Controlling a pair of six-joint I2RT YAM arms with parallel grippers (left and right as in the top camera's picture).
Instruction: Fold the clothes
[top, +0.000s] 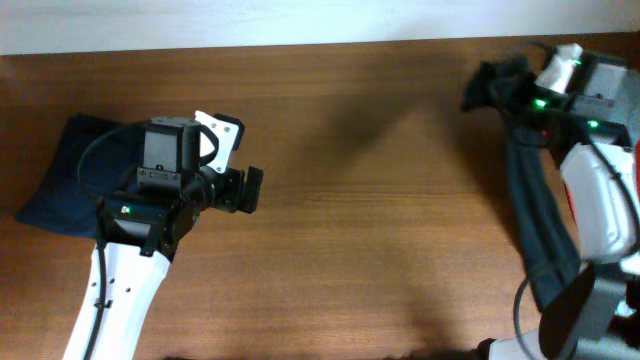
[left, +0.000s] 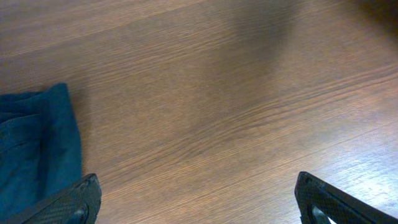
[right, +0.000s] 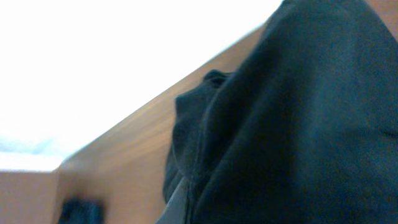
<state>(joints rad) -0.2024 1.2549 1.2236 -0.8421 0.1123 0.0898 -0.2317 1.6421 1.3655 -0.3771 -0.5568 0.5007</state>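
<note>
The black T-shirt (top: 535, 215) hangs in a long bunched strip at the far right of the table, from my right gripper (top: 497, 88) down toward the front edge. In the right wrist view the black cloth (right: 298, 124) fills the right half of the frame and hides the fingers, which seem shut on it. No logo or tag shows. My left gripper (top: 250, 190) is open and empty over bare wood at left centre. Its two fingertips sit wide apart in the left wrist view (left: 199, 202).
A dark navy-blue folded garment (top: 60, 170) lies at the table's left end, just behind my left arm. It also shows in the left wrist view (left: 31, 149). A sliver of red cloth (top: 636, 150) shows at the right edge. The wooden table (top: 380, 200) spans the view.
</note>
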